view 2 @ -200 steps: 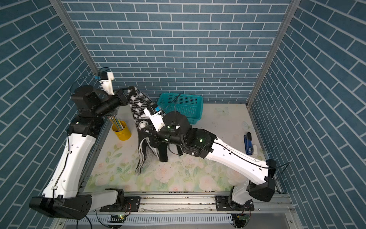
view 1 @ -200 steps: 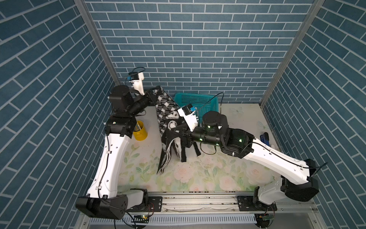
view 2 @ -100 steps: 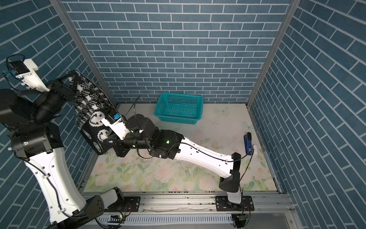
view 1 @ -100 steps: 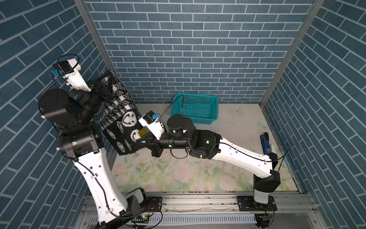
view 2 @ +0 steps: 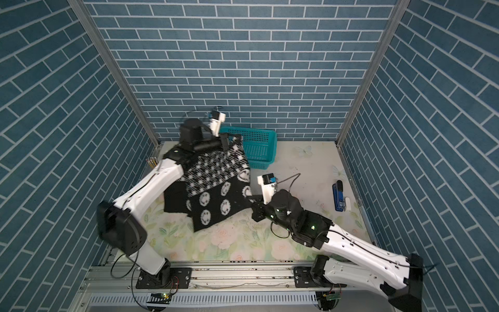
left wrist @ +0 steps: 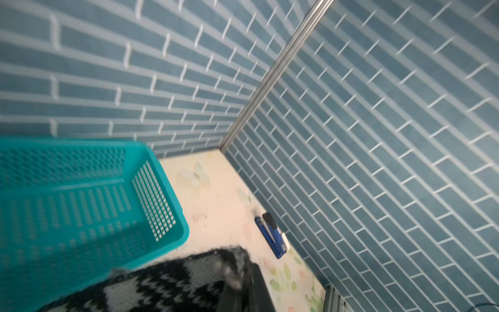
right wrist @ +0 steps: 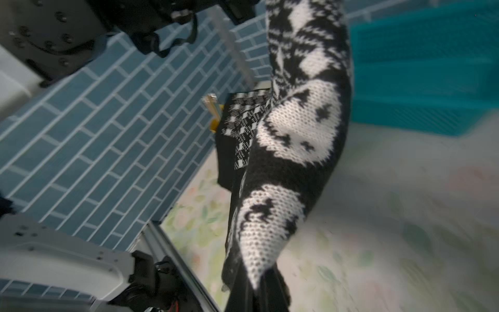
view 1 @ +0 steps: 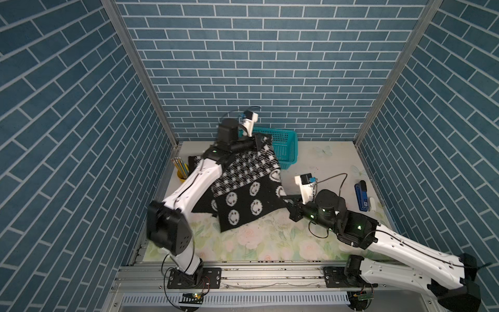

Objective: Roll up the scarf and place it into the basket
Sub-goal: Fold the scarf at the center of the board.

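Left end effector (view 1: 258, 140) and right end effector (view 1: 288, 202) tight on scarf (view 1: 243, 186), near basket (view 1: 287, 146).

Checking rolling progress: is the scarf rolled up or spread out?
Spread out: the scarf hangs as a broad sheet between the left gripper and right gripper, both shut on its edges.

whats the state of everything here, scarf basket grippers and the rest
scarf: unrolled, spread between both grippers, outside the basket
basket: upright, nothing seen inside
left gripper: shut on the scarf corner by the basket
right gripper: shut on another scarf corner
pencil cup: upright, holding pencils
stapler: lying flat, closed
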`<move>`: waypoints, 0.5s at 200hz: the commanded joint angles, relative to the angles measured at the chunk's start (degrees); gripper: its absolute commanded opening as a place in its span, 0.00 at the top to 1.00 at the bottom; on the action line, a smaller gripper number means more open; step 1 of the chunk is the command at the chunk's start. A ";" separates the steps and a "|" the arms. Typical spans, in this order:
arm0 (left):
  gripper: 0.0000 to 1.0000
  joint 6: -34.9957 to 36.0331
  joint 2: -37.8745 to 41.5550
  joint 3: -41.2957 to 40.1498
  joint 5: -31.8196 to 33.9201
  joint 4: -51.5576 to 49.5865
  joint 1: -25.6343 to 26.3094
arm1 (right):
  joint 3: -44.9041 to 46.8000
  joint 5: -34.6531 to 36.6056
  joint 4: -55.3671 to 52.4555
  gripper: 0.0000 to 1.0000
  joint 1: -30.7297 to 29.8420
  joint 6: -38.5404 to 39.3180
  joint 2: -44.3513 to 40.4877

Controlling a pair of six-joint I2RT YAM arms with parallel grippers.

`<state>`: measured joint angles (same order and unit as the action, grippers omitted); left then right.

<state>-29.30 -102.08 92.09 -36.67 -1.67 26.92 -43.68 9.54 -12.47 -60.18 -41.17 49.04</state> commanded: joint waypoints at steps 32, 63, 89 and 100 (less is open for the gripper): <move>1.00 0.60 -35.24 40.12 0.45 -4.50 12.19 | 13.45 19.27 -24.37 1.00 6.30 -26.18 -9.78; 1.00 -4.25 -46.71 54.08 -1.79 -2.06 13.08 | 13.44 24.98 -31.60 1.00 6.83 -31.16 -9.70; 0.59 -7.62 -47.32 50.36 -3.60 6.07 12.43 | 12.33 28.67 -37.95 0.50 6.92 -34.98 -10.39; 0.27 -10.17 -46.91 49.23 -5.96 11.04 11.84 | 10.68 29.95 -39.72 0.24 6.92 -34.72 -9.88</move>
<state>-34.26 -149.91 142.37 -38.87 -2.50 41.30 -29.69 32.69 -43.03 -53.47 -70.87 39.24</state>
